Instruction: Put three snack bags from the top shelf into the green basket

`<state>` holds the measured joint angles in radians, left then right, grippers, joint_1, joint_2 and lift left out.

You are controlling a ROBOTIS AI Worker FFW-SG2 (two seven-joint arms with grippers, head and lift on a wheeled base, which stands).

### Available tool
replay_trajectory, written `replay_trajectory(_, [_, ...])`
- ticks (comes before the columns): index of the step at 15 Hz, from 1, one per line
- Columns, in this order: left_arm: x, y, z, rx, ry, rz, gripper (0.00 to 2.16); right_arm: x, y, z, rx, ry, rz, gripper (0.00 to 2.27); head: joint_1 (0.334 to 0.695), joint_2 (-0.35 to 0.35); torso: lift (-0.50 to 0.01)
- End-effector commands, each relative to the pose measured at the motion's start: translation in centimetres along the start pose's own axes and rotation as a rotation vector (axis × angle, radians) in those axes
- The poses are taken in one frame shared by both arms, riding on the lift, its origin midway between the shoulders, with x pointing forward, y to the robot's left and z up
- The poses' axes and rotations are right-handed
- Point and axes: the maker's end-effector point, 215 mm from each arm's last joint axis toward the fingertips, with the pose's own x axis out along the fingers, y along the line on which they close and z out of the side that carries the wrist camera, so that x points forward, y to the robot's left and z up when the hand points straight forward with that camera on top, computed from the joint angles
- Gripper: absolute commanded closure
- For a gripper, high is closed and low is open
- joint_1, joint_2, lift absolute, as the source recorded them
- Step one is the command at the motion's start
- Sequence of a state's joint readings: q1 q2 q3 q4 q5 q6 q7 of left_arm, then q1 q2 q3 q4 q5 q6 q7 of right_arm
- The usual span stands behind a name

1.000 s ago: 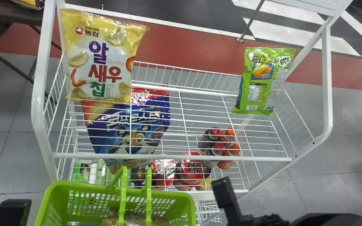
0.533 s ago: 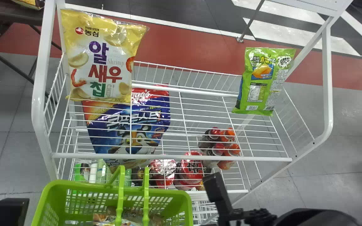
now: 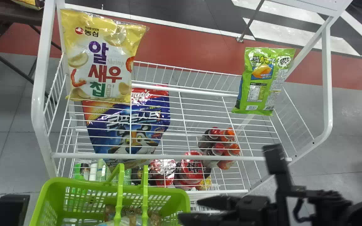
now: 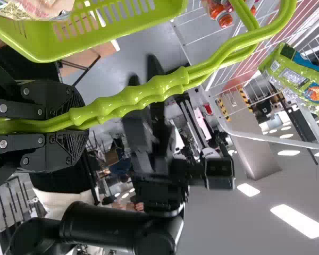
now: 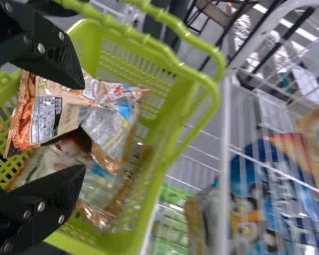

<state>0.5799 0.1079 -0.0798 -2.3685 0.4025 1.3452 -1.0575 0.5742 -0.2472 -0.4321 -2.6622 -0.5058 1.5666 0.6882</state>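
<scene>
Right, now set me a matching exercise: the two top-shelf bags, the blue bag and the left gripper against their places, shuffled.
1. Green snack bag
2. Blue bag
3. Left gripper
4. Yellow-and-white bag

A. Closed on the basket handles
B. Left part of the top shelf, head view
C. Beneath the top shelf's wires
D. Right part of the top shelf, head view

Pairs: 1-D; 2-C; 3-A; 4-B

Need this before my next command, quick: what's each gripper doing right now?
Left gripper: closed on the green basket's handles.
Right gripper: open, over the snack bags in the basket.
</scene>
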Motion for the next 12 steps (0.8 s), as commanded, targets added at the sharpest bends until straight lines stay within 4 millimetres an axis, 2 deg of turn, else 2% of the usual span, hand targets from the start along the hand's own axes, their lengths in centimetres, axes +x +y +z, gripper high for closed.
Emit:
replay_trajectory(1, [0.0, -0.1, -0.1, -0.001, 0.002, -0.003, 1.71, -2.7, -2.3, 6.4, -0.071, -0.195, -0.060, 0.06, 0.695, -0.350, -0.047])
replay_trajectory(2, [0.1, 0.0, -0.1, -0.001, 0.004, -0.001, 1.71, -3.8, -3.5, 9.8, -0.125, -0.296, -0.083, 0.07, 0.695, -0.350, -0.047])
replay_trajectory(5, [0.2, -0.1, -0.1, -0.002, 0.007, -0.002, 1.71, -6.4, -7.1, 17.9, -0.234, -0.543, -0.135, 0.08, 0.695, -0.350, -0.047])
replay_trajectory(7, [0.2, -0.1, -0.2, -0.006, 0.009, -0.002, 1.71, -7.9, -10.1, 22.2, -0.287, -0.657, -0.216, 0.08, 0.695, -0.350, -0.047])
replay_trajectory(10, [0.1, -0.1, -0.4, -0.010, 0.008, -0.001, 1.71, -9.5, -15.5, 25.7, -0.331, -0.738, -0.424, 0.08, 0.695, -0.350, -0.047])
replay_trajectory(12, [0.2, -0.2, -0.4, -0.011, 0.007, -0.003, 1.71, -10.4, -18.9, 26.4, -0.340, -0.770, -0.540, 0.08, 0.695, -0.350, -0.047])
